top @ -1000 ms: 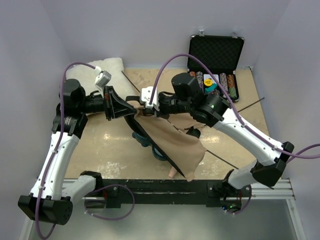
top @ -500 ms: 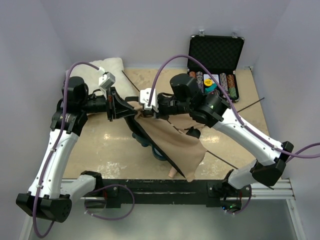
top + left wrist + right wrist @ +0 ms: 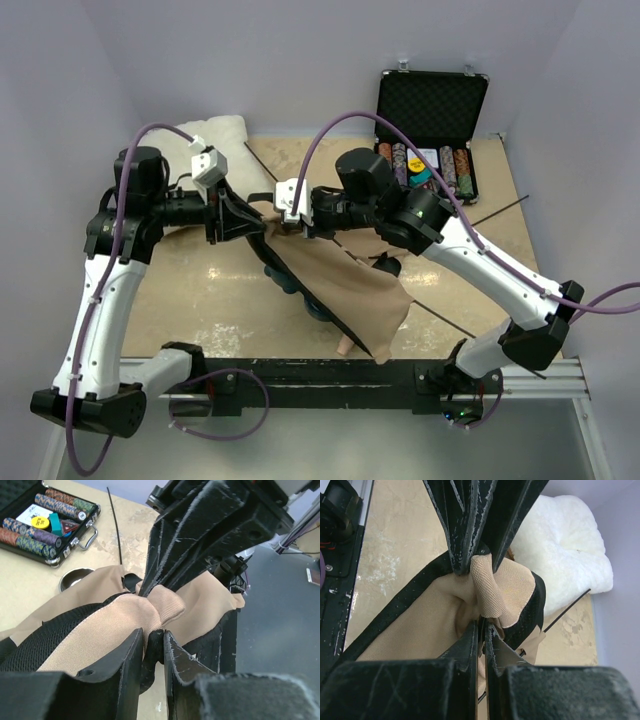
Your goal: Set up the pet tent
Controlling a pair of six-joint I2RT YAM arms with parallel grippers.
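Right tool (image 3: pixel 481 630) is clenched on a bunched tan fold of the tent (image 3: pixel 345 285); left tool (image 3: pixel 152 650) stands slightly parted around the same bunch. Tent hangs between them above the counter (image 3: pixel 215 290), pillow (image 3: pixel 215 135) behind.

Pet tent (image 3: pixel 340 285) mid-table, between arms; pillow (image 3: pixel 222 133) far left; chip case (image 3: pixel 432 130) far right.

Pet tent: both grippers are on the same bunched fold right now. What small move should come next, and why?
Probably finish opening the left gripper and back it off a little. Its jaws already stand slightly apart around the tent fabric, while the right gripper is shut on the same tan fold, so the right arm alone can hold it while the left regrasps elsewhere to spread the fabric.
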